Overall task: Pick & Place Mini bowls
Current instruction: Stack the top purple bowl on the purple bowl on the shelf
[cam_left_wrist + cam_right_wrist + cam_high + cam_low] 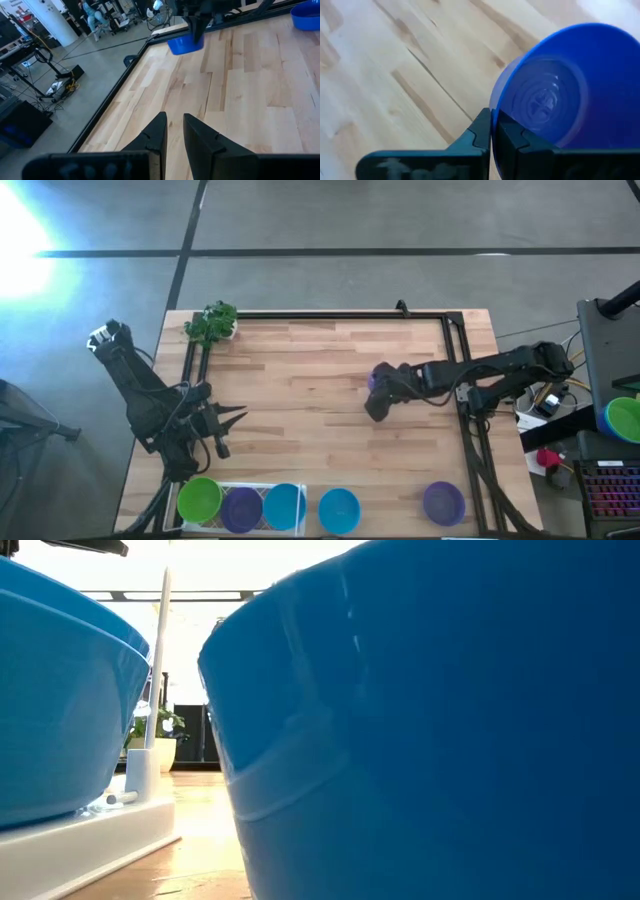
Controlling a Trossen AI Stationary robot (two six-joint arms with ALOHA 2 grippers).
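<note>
My right gripper (377,402) is over the middle of the table, shut on a blue-violet mini bowl (565,90); the left wrist view shows this bowl (184,45) hanging under it. My left gripper (174,135) waits open and empty above the table's left part. Green (199,500), purple (241,508) and blue (284,506) bowls sit in the white tray (100,835) at the near edge. A blue bowl (339,510) and a purple bowl (443,502) stand on the table beside the tray. My right gripper pinches the bowl's rim (495,107), one finger inside the bowl and one outside against its wall. The fingers slant down from the table's right side. The bowl hangs tilted below them, its hollow turned toward the wrist, apparently clear of the table.
A leafy toy plant (212,323) stands at the far left corner. A black frame rail (340,315) runs along the table's far and right sides. More bowls (625,418) sit off the table to the right. Bare wood lies between the arms.
</note>
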